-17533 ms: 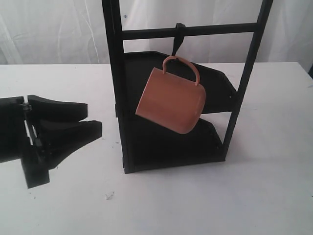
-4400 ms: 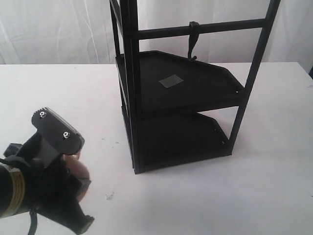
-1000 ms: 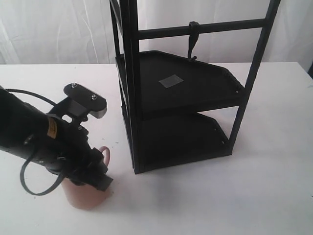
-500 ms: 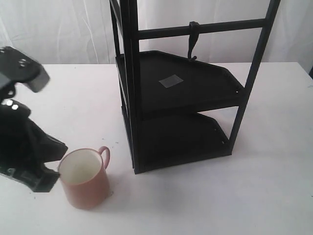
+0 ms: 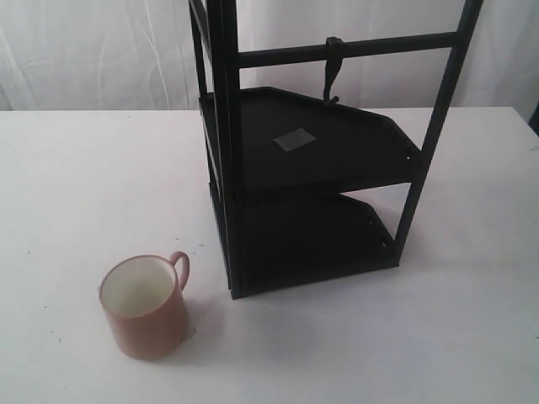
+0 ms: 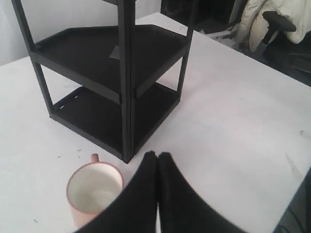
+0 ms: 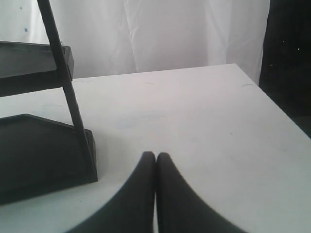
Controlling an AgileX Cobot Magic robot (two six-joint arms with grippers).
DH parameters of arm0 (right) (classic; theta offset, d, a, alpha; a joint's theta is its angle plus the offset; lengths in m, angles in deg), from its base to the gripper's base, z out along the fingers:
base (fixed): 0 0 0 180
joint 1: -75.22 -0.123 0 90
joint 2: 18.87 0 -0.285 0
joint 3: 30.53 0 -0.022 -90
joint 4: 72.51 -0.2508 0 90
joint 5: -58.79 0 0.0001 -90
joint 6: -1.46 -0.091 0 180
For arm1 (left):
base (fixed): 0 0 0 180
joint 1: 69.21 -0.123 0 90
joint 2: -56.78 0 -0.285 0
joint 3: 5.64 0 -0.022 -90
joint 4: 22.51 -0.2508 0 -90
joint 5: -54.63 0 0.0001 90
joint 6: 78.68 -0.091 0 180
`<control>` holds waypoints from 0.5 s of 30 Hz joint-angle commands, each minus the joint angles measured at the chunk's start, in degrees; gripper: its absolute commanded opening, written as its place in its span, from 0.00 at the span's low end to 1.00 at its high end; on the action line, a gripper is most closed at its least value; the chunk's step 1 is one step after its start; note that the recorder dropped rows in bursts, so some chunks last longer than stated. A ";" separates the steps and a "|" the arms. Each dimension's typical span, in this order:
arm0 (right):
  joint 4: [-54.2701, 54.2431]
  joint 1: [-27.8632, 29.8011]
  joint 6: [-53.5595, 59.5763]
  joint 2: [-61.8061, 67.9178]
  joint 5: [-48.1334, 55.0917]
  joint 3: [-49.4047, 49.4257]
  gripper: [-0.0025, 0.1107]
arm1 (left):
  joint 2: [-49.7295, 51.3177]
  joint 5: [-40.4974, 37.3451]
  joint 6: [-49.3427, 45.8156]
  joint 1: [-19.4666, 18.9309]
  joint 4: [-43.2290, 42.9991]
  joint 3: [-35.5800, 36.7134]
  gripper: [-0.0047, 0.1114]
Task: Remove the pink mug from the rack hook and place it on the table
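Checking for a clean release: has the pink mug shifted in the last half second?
No. The pink mug stands at the same spot on the table, left of the rack's front post.

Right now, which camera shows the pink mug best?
Exterior view: the pink mug stands whole, upright on the table. In the left wrist view the left gripper hides part of it; the right wrist view misses it.

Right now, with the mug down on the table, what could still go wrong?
Mainly a knock. The left wrist view shows the shut left gripper pointing mostly sideways, well higher than the pink mug, so a careless sweep might tip it. The pink mug also stands on the table near the front post of the black rack, leaving little room there.
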 commanded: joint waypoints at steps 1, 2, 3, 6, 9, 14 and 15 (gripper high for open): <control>0.35 0.23 0.10 -0.37 -0.62 0.31 0.02 | -0.46 2.34 -0.12 -0.23 0.68 1.51 0.04; 0.35 0.23 0.10 -0.37 -0.62 0.31 0.02 | -0.93 8.96 -0.88 -0.44 2.22 5.35 0.04; 0.35 0.23 0.10 -0.37 -0.62 0.31 0.02 | -1.84 13.82 -3.31 -1.11 4.26 8.43 0.04; 0.35 0.23 0.10 -0.37 -0.62 0.31 0.02 | -8.96 25.31 -10.88 -8.06 9.62 23.41 0.04; 0.35 0.23 0.10 -0.37 -0.62 0.31 0.02 | -13.95 23.91 -10.34 -13.22 8.45 29.75 0.04; 0.35 0.23 0.10 -0.37 -0.62 0.31 0.02 | -22.26 23.66 -10.44 -20.46 6.71 37.76 0.04; 0.35 0.23 0.10 -0.37 -0.62 0.31 0.02 | -23.43 23.66 -10.44 -21.53 6.30 38.94 0.04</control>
